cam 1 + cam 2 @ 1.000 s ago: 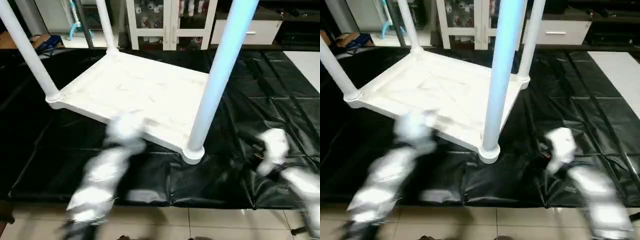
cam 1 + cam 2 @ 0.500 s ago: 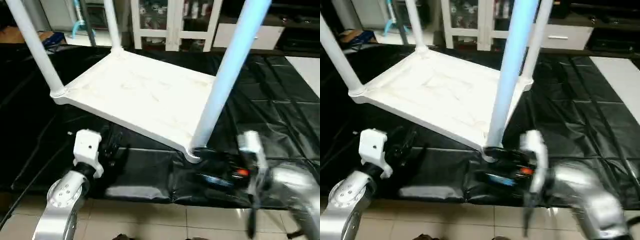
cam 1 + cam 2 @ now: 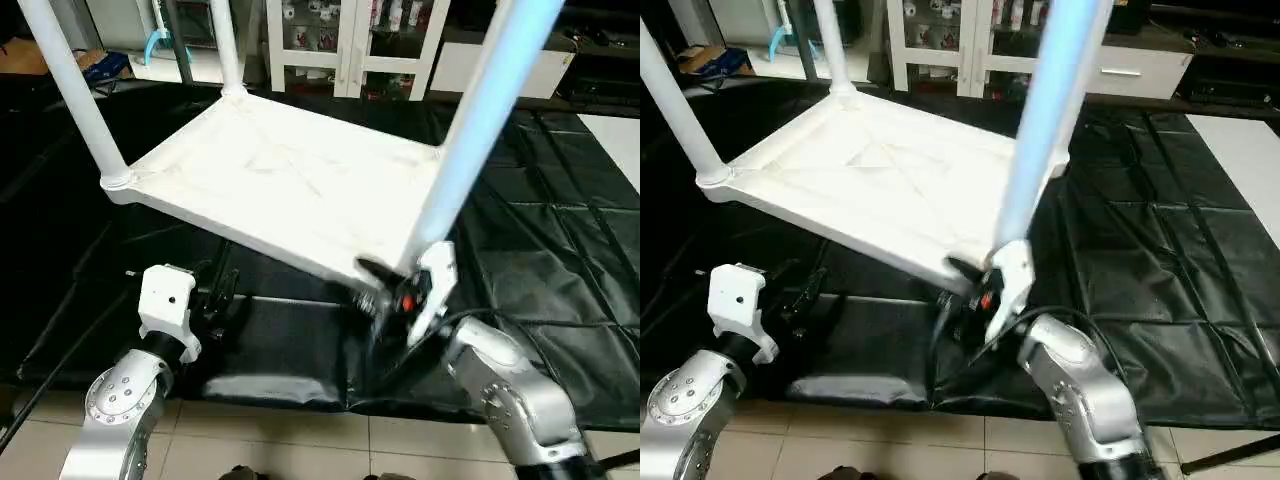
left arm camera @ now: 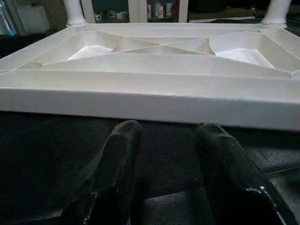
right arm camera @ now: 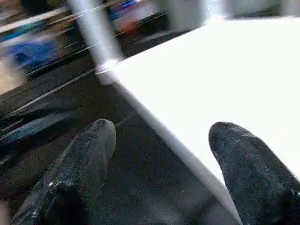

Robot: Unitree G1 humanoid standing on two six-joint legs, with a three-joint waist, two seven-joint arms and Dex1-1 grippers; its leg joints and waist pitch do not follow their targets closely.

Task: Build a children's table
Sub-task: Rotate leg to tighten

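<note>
The tabletop [image 3: 290,185] lies upside down on the black sheet [image 3: 540,250] covering the work table, ribbed underside up, and all four legs [image 3: 480,120] seem to be standing in their corner sockets: one at the near right corner, one at the near left [image 3: 75,95], and two at the far side. So the fitting looks done, and I'd guess what's left is to press the legs home if any are loose and turn the table onto its feet. The right gripper [image 3: 975,285] is up against the near right corner, beside the foot of that leg, its fingers [image 5: 246,161] spread wide with the tabletop's edge between them, holding nothing yet. The left gripper [image 3: 215,295] hovers low over the sheet just short of the near long edge, fingers [image 4: 117,154] parted and empty, pointing at the rim.
</note>
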